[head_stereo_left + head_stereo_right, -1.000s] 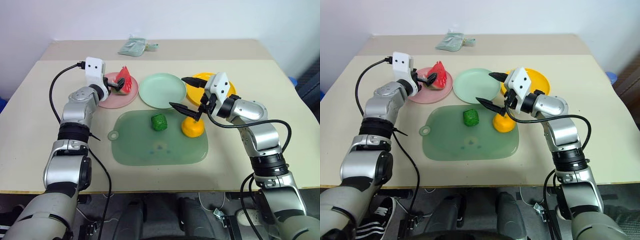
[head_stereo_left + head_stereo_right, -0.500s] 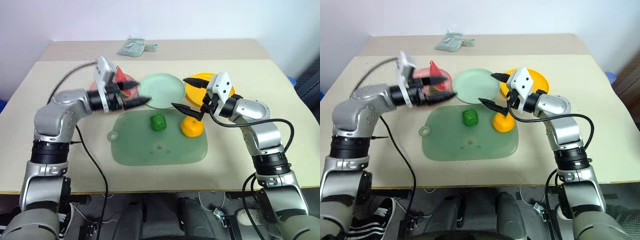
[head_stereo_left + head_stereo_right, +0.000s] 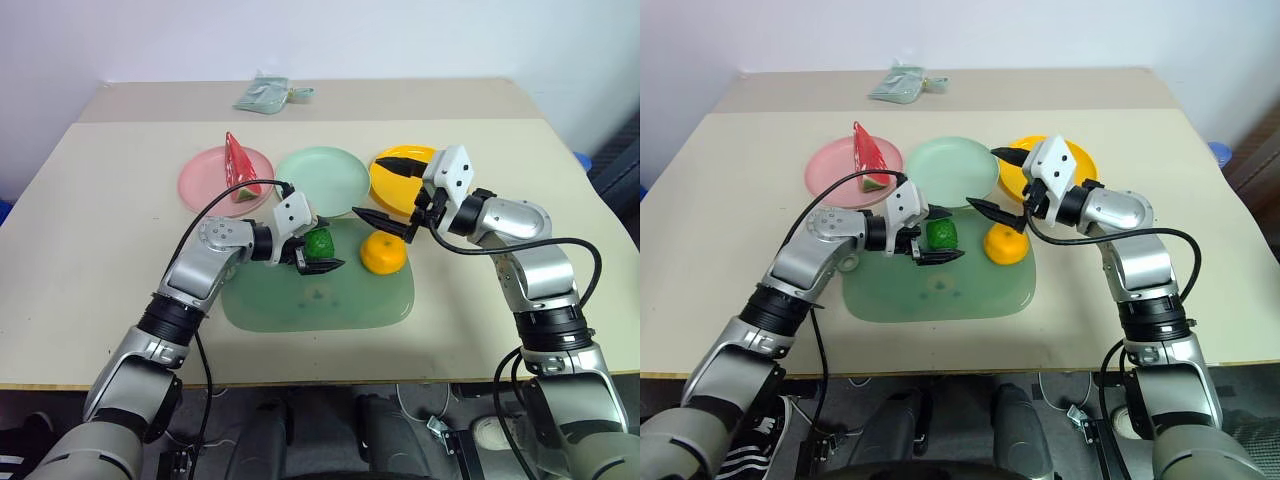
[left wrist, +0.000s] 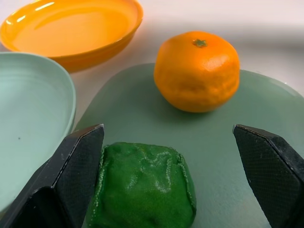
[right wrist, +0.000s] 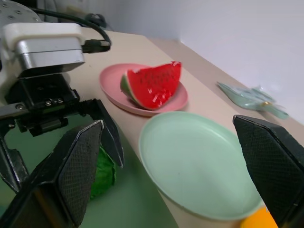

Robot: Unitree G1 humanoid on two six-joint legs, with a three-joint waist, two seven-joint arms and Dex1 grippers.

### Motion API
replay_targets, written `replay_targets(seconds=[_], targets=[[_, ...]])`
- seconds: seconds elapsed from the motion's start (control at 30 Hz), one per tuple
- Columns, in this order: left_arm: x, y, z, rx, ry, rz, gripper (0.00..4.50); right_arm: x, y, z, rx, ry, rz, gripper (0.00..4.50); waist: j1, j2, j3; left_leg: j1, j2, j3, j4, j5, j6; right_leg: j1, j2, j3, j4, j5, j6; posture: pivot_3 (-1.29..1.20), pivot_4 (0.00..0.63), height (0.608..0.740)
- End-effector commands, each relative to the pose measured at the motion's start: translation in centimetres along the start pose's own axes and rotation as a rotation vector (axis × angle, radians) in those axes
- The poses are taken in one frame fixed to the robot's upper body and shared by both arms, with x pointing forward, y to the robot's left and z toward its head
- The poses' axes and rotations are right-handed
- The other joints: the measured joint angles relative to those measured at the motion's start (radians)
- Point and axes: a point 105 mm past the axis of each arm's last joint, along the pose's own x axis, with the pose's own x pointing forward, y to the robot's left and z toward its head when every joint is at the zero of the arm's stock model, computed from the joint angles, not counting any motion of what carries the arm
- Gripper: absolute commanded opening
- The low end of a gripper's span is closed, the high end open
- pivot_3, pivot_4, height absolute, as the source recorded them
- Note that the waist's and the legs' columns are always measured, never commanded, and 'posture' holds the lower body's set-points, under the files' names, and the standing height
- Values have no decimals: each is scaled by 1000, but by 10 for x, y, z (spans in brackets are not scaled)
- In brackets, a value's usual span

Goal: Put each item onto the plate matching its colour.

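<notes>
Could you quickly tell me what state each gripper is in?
Left gripper: open, fingers either side of the green ball.
Right gripper: open, holding nothing.

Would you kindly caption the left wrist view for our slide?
Open left end effector straddling the green ball on the mat, orange fruit beyond.

Between the left gripper's (image 4: 168,180) matt, cross-hatched black fingers (image 4: 78,161) sits the bumpy green ball (image 4: 145,192); beyond it, a dimpled glossy orange fruit (image 4: 197,71) on the smooth translucent mat (image 4: 223,142).
</notes>
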Motion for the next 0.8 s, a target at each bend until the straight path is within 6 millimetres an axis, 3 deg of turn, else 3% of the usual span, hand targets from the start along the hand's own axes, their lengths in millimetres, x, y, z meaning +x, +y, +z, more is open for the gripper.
replay_targets(seconds=[0.03,0.13,0.27,0.37,0.43,0.53,0.67,0.8], targets=[[-2,-1,-7,18,38,-6,4425,-5,-5,15,-47,-35,-21,4500,0,0,0,0,0,0,0,0,0,0,0,0,0,0,0,0,150,738],[-4,8,-5,-9,20,43,3569,-4,-4,14,-49,-32,-27,4500,0,0,0,0,0,0,0,0,0,0,0,0,0,0,0,0,150,738],[-5,13,-8,-10,35,62,1743,-3,-5,13,-51,-33,-33,4500,3,0,0,0,0,0,1,0,0,0,0,0,0,0,0,0,150,738],[-3,17,-1,-1,-1,93,1661,-2,-6,13,-53,-32,-37,4500,2,0,0,0,0,0,1,0,0,1,0,0,0,0,0,0,150,738],[-2,31,24,-7,-122,175,1661,-2,-6,13,-55,-33,-39,4500,4,0,0,0,0,0,1,0,0,1,0,0,0,0,0,0,150,738],[-7,69,61,-80,-289,376,1661,-1,-8,14,-65,-36,-48,4500,8,-1,0,-1,0,-1,2,0,0,0,0,0,0,0,0,0,150,738],[-8,108,65,-128,-316,588,1661,2,-24,16,-68,-41,-128,4500,3,-1,0,-1,-1,-1,2,0,0,0,0,-1,0,1,1,0,150,738],[10,118,61,-139,-304,630,1661,1,-51,5,-88,17,-275,4500,2,0,0,1,-1,0,0,0,0,0,0,0,0,1,1,0,150,738]])
